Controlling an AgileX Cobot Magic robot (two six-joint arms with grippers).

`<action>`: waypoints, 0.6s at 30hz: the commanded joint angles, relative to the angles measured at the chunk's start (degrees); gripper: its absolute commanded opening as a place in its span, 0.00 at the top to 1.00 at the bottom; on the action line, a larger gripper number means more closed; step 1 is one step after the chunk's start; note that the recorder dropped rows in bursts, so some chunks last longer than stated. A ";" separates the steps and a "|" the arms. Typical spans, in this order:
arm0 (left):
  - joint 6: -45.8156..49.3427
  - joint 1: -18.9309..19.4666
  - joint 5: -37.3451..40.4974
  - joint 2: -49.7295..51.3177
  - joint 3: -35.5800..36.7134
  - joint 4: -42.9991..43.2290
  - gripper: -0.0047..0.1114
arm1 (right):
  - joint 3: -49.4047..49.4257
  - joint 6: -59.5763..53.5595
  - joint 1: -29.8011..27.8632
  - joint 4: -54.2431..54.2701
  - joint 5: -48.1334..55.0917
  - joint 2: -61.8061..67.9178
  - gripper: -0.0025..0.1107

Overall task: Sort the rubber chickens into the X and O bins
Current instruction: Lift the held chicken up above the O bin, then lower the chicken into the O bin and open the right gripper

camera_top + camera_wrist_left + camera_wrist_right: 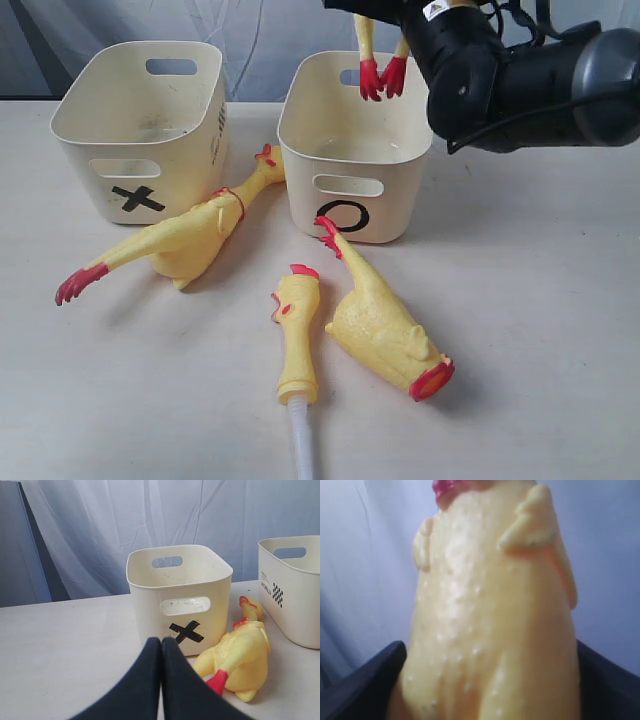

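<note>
The X bin (pixel 140 130) stands back left and the O bin (pixel 355 150) to its right, both upright. My right gripper (pixel 487 680) is shut on a yellow rubber chicken (pixel 490 605), whose red feet (pixel 380 75) dangle over the O bin's far side. Three chickens lie on the table. One (pixel 190 235) sits between the bins with its head toward the gap. One (pixel 297 340) is in front of the O bin. One (pixel 385 325) lies beside it, feet against the O bin. My left gripper (pixel 161 645) is shut and empty, raised in front of the X bin (pixel 150 595).
The right arm (pixel 520 80) reaches in from the upper right above the O bin. A pale tube-like piece (pixel 303 440) extends from the front chicken toward the table's near edge. A pale curtain hangs behind the bins.
</note>
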 commanded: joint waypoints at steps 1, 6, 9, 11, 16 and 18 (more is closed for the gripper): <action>0.01 -0.10 -0.58 -0.30 -0.17 -0.39 0.96 | -0.98 3.93 -1.35 -10.16 -5.91 5.10 0.95; 0.01 -0.10 -0.58 -0.30 -0.17 -0.39 0.96 | -7.53 3.93 -1.35 -8.27 -1.25 11.30 0.95; 0.01 -0.10 -0.58 -0.30 -0.17 -0.39 0.96 | -10.17 3.93 -1.35 -8.00 0.86 13.38 0.93; 0.01 -0.10 -0.58 -0.30 -0.17 -0.39 0.96 | -10.46 3.93 -1.35 -6.73 0.99 13.64 0.83; 0.01 -0.10 -0.58 -0.30 -0.17 -0.39 0.96 | -10.46 3.67 -1.35 -4.48 3.40 13.64 0.40; 0.01 -0.10 -0.58 -0.30 -0.17 -0.39 0.96 | -10.46 3.67 -1.35 -4.39 5.35 13.41 0.28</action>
